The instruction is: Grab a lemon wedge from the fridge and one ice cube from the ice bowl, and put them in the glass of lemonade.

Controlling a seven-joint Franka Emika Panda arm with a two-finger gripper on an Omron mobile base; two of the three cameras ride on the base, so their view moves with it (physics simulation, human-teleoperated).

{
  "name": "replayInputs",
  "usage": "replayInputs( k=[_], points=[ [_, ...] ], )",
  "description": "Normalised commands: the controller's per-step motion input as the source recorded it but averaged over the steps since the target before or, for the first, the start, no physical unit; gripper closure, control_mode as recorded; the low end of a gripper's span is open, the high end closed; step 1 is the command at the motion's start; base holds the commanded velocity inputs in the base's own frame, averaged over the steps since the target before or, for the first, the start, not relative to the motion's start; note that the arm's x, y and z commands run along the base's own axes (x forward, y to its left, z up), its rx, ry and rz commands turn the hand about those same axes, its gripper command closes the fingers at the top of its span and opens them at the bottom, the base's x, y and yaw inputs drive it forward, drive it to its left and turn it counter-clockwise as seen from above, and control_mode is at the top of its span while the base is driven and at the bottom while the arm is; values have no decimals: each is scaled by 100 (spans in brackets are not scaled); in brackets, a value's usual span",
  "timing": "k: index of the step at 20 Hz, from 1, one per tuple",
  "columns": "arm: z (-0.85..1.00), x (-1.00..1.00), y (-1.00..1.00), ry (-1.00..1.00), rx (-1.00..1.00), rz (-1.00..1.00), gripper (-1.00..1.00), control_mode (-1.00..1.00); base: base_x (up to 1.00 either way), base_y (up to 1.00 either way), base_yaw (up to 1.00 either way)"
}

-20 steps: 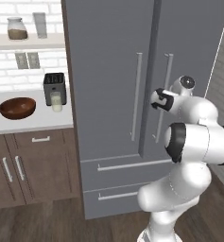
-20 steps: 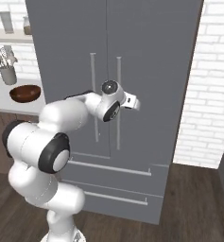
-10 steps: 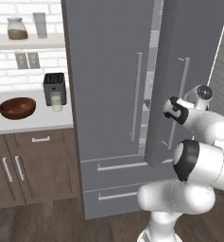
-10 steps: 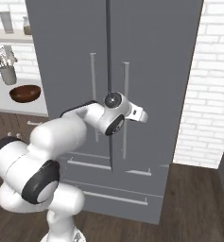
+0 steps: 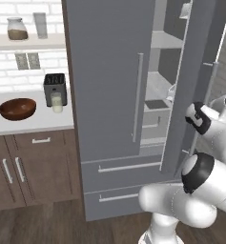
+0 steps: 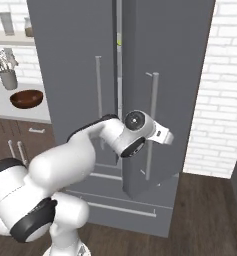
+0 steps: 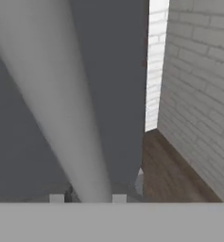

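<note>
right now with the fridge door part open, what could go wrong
The tool has its fingertips either side of the right door's silver bar handle; if the grip is loose it may slip off mid-swing. The right door is swinging toward the arm's own elbow and could bump it. The brick wall stands close on that side.

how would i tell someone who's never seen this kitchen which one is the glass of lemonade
Start at the tall grey fridge and look left to the white counter beside it. In front of the black toaster stands the glass of lemonade, with the wooden ice bowl farther left. It is a small clear tumbler of pale liquid, shorter than the toaster.
</note>
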Motion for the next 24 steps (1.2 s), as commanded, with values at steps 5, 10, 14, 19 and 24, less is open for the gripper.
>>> replayInputs(
  k=[5,10,14,19,24],
  points=[
    [14,-51,-61,-1,5,-8,100,-100,0,0,0],
    [3,-44,-56,-1,4,-9,100,-100,0,0,0],
    [7,-28,-16,-3,0,-12,100,-100,0,0,0],
    [28,-47,0,-10,0,-5,-100,-100,0,0,0],
    [70,-73,6,-13,0,-1,-100,-100,0,0,0]
  ],
)
